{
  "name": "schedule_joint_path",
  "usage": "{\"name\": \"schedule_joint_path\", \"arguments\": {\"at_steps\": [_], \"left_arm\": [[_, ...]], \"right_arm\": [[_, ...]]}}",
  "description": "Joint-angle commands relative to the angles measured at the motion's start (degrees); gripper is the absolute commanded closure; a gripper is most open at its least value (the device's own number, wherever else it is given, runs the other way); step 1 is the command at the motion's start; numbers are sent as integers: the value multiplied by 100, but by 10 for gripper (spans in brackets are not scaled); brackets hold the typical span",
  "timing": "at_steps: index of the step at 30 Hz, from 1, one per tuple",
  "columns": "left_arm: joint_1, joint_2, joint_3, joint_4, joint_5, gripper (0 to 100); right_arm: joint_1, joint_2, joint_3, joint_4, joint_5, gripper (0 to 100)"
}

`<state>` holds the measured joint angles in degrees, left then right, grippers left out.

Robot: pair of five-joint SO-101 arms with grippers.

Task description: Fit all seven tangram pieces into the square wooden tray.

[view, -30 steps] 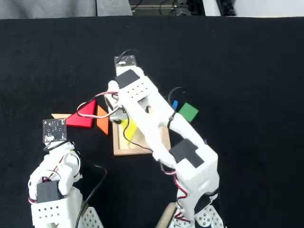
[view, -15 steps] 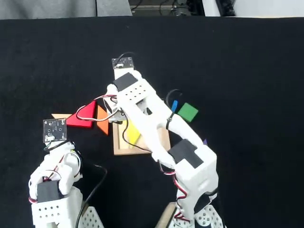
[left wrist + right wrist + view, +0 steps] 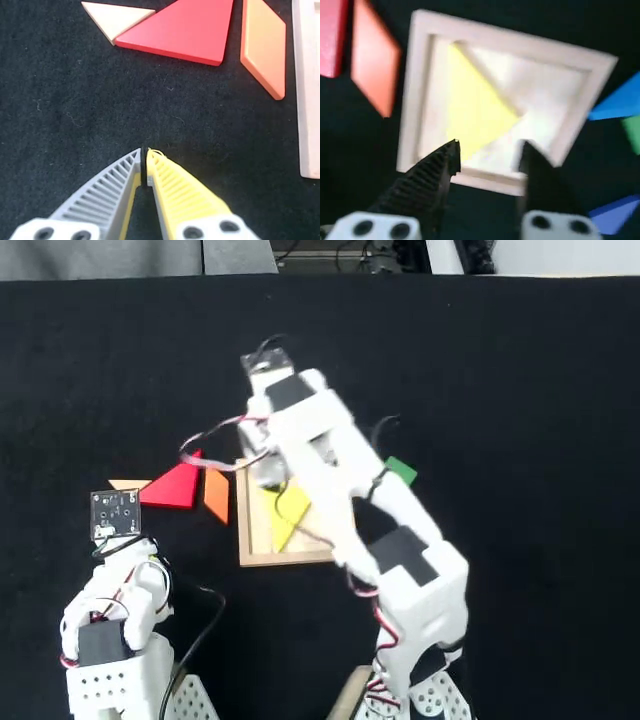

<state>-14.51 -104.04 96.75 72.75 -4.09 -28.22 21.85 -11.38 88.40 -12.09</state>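
The left gripper [image 3: 146,167] hangs over bare table [image 3: 80,390] just short of the loose pieces, with its jaws closed tip to tip on nothing. Ahead of it lie a cream triangle [image 3: 116,19], a red triangle [image 3: 187,27] touching it, and an orange parallelogram [image 3: 263,45] just beside the red one and close to the tray [image 3: 246,540]. The pieces look like thin, flat, stiff painted wood. I judge them light, not fragile and probably slick on their faces. They lie flush on the cloth, so a pinch across two opposite edges, or a slide along the cloth, seems the likeliest way to take them. The red one is probably best gripped across its narrower span. The tray holds a yellow triangle [image 3: 284,512] lying flat on its left side. The rest of its floor appears bare, though the arm covers part of it. The right gripper [image 3: 490,150] hovers above the tray's edge, jaws partly open and empty. Right of the tray sit a green square [image 3: 402,471] and, near it, two blue pieces [image 3: 619,100], all outside the tray.
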Motion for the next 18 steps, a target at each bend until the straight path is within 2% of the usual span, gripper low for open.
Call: {"name": "schedule_joint_path", "arguments": {"at_steps": [1, 5, 12, 18], "left_arm": [[-75, -18, 66, 0, 0, 970], [-75, -18, 66, 0, 0, 970], [-75, -18, 66, 0, 0, 970], [-75, -18, 66, 0, 0, 970]], "right_arm": [[431, 48, -84, -316, 422, 964], [545, 391, 259, -695, 352, 986], [571, 514, 338, -633, 352, 988], [923, 514, 338, -624, 352, 988]]}}
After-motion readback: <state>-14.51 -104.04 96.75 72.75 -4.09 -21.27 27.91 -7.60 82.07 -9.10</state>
